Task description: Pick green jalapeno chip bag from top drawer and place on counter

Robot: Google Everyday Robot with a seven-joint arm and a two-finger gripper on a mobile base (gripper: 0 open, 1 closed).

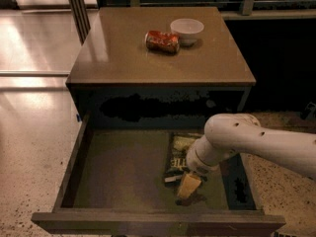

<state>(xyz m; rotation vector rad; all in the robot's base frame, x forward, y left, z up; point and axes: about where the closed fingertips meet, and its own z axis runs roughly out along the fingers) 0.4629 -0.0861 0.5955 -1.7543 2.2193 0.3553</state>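
The top drawer (118, 167) is pulled out, with an olive-brown bottom and a dark grey frame. The green jalapeno chip bag (178, 154) lies flat in its right half, partly hidden by my arm. My gripper (186, 185) reaches down into the drawer at the bag's near end; a yellowish finger (188, 184) shows just in front of the bag. The counter (158, 53) is the brown top of the cabinet behind the drawer.
A crushed red can (162, 41) and a white bowl (186, 29) sit at the back of the counter. The pale speckled floor (34, 142) lies to the left. A dark area and railing lie to the right and behind.
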